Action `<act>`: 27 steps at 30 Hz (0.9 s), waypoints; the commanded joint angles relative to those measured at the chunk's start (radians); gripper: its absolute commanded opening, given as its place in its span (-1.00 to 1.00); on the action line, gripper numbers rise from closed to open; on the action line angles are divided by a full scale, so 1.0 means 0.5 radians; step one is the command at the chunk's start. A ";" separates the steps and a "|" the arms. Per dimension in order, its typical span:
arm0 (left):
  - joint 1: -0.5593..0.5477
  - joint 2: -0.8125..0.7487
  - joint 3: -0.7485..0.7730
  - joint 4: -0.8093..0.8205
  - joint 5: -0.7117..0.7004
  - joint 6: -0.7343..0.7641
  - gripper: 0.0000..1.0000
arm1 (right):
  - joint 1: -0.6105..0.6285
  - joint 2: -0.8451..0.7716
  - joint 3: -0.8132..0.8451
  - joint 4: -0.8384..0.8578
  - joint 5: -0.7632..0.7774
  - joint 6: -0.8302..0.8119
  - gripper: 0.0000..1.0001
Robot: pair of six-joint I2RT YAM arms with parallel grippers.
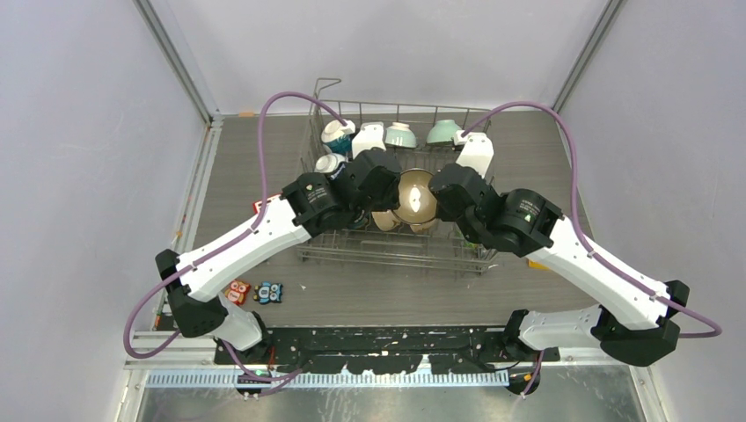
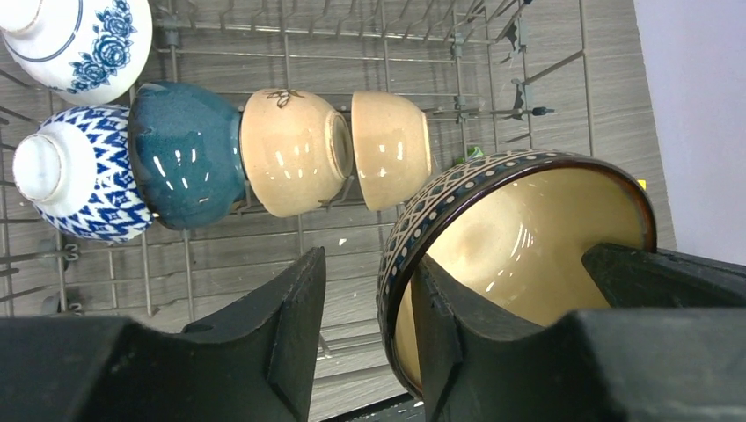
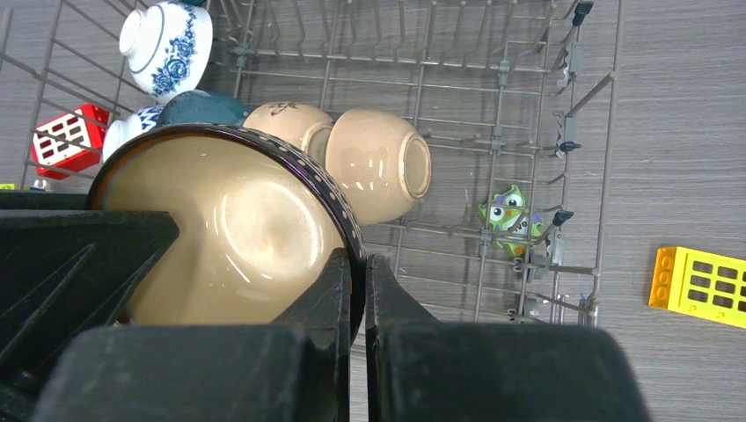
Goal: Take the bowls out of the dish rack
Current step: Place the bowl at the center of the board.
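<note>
Over the middle of the dish rack [image 1: 396, 255] both arms meet at a brown-rimmed bowl [image 1: 415, 198], tipped on edge with its cream inside facing up. In the overhead view the wrist housings cover both sets of fingers. In its own camera the right gripper [image 3: 356, 264] is clenched on the bowl's rim, one finger inside and one outside. The left gripper [image 2: 369, 264] straddles the opposite rim: its inner finger lies against the cream inside, and the outer finger stands clear of the patterned wall, so the jaws are released rather than gripping. The bowl's foot is out of sight, so I cannot tell whether it rests on the wires. Below it lie two beige bowls [image 2: 295, 149] on their sides. A teal bowl [image 2: 185, 154] is at their 9 o'clock, then a zigzag bowl [image 2: 79, 176], and a floral bowl [image 2: 84, 44] is cut off at the frame's corner. Mint bowls [image 1: 444, 132] stand along the rack's 12 o'clock edge, partly behind the right arm. An owl toy [image 3: 506, 215] shows through the wires, and a yellow block [image 3: 704, 286] is cropped at 3 o'clock.
</note>
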State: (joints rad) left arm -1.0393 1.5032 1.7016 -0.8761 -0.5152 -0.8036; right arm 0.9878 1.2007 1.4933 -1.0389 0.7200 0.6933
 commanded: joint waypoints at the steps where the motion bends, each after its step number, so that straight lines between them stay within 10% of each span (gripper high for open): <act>1: 0.001 -0.056 0.022 -0.020 -0.016 0.013 -0.20 | -0.009 -0.018 0.029 0.205 0.064 0.086 -0.99; 13: -0.008 -0.025 0.023 0.010 0.004 0.030 -1.00 | -0.012 -0.014 0.025 0.212 0.008 0.085 -0.99; 20: 0.000 -0.055 0.104 0.014 -0.071 0.159 -1.00 | -0.012 -0.105 0.051 0.227 -0.150 -0.026 0.36; 27: 0.177 -0.149 0.257 0.007 -0.152 0.352 -0.99 | -0.013 -0.210 0.200 -0.010 -0.113 -0.277 1.00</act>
State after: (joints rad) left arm -1.0149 1.5051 1.7325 -0.9455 -0.5209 -0.6888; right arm 0.9859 1.1606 1.5414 -1.0012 0.6357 0.6292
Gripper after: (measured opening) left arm 0.059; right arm 0.986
